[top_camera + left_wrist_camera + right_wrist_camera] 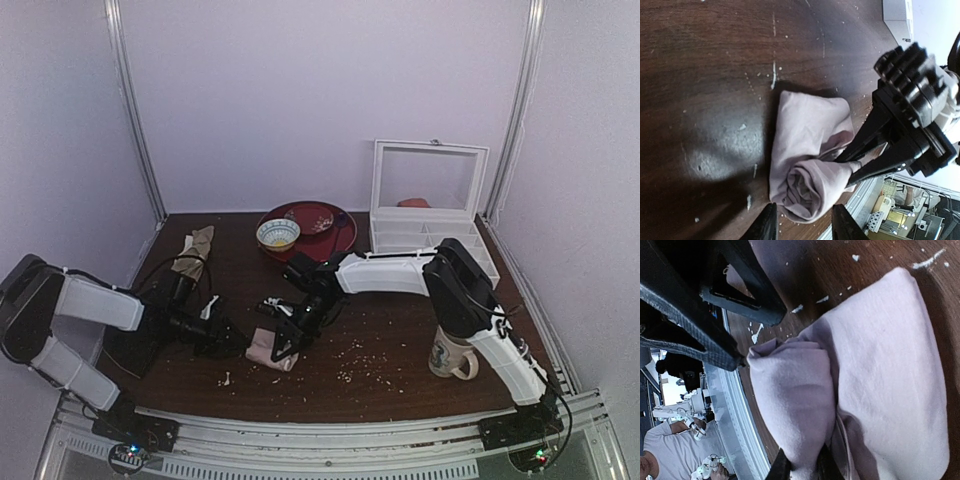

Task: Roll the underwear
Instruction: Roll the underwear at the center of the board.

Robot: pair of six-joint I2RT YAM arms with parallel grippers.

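The left pincer (804, 226) is noted nearest the lens, its jaws parted and straddling the rolled end of the underwear (810, 125); no grip is confirmed. The garment is found partly rolled on the table (705, 60), near the front edge and left of centre. A fold of it is pinched in the closed right pincer (801, 467), judged to be held so that the roll cannot loosen.
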